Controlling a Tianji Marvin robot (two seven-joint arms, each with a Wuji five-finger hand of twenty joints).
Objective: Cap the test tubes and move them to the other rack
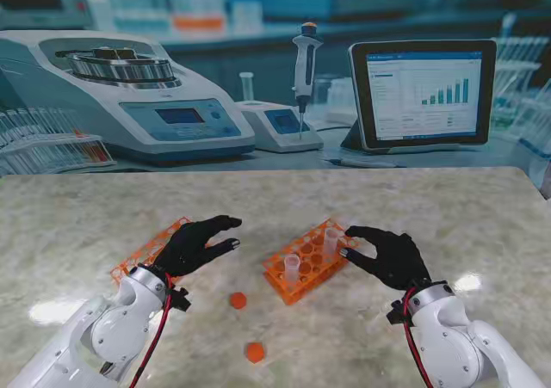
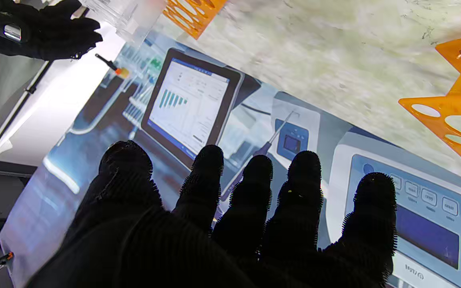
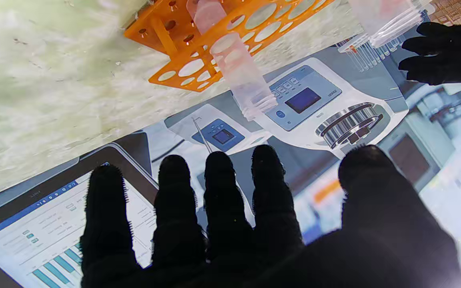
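Orange plastic marks both racks on my marble-patterned table (image 1: 275, 199). Seen from the stand, the rack on the left (image 1: 142, 250) lies partly under my left hand (image 1: 196, 244); the rack near the middle (image 1: 310, 259) carries two clear, uncapped test tubes, one at its nearer end (image 1: 292, 267) and one at its farther right corner (image 1: 332, 236). Two orange caps lie loose on the table nearer to me than the racks: one (image 1: 238, 300) between the racks, the other (image 1: 255, 352) closer still.

My left hand hovers palm down over the left rack, fingers spread and loosely extended, holding nothing; its wrist view shows all five fingertips (image 2: 304, 164) apart, with no object between them. My right hand (image 1: 389, 254) sits just to the right of the middle rack, its fingers reaching toward the corner tube. Whether they touch the tube I cannot tell from the stand view; in the right wrist view the fingers (image 3: 222, 172) are splayed and nothing lies between them, with the tube (image 3: 238, 76) and rack (image 3: 198, 48) beyond them.

Behind the table hangs a printed laboratory backdrop with a centrifuge (image 1: 129, 95), a pipette (image 1: 306, 65) and a tablet (image 1: 422, 95).
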